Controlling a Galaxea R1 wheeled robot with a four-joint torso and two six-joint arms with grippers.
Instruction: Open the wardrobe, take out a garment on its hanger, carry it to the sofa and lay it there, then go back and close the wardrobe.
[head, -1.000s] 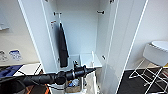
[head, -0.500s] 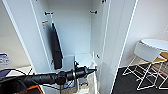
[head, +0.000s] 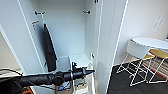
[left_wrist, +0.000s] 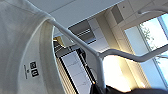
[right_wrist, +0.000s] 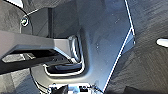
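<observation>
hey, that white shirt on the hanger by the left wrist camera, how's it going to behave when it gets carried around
The shirt looks thin and soft, draping over the hanger, so it will probably hang limp and sway. It seems light for its size. The hanger's smooth, narrow bar suggests the collar could slide off if tilted steeply, so keeping it level seems wise.

Right half of head view: open wardrobe door, then white wall (head: 140, 22). Dark carpeted floor (head: 120, 82), lower right. Round white table (head: 152, 42) at right edge, white wire-legged chair (head: 136, 50) beside it, yellow-seated stool (head: 158, 53) under the tabletop. Left wrist view: white panelled ceiling (left_wrist: 82, 10), bright window (left_wrist: 147, 40) at right.
</observation>
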